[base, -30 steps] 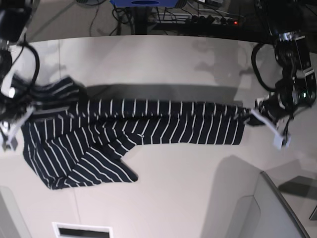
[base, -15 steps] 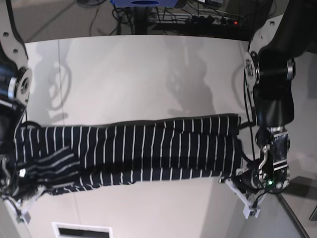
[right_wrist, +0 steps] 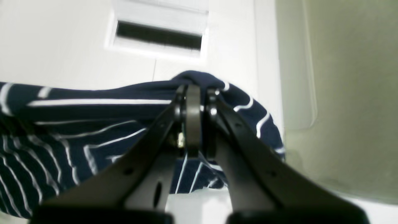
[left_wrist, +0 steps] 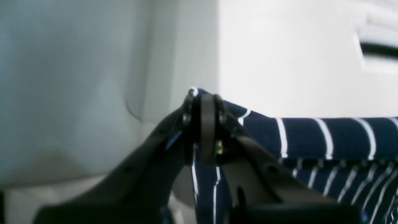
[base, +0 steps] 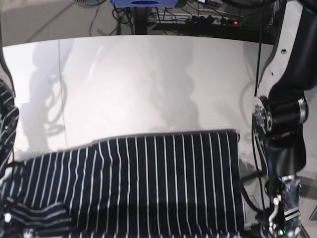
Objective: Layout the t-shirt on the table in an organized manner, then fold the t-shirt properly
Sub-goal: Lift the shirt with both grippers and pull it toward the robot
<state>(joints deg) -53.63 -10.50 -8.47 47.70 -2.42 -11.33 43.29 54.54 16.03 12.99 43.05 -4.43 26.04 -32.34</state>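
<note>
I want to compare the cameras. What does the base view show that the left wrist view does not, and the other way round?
Only the base view shows the t-shirt spread wide and striped across the near part of the table, with cables behind it. Only the left wrist view shows the left claw shut on a pinched edge of the fabric. Both show the dark striped t-shirt and the white table.

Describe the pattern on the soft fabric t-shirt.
The dark navy fabric t-shirt carries thin, evenly spaced white stripes, clearest in the base view.
</note>
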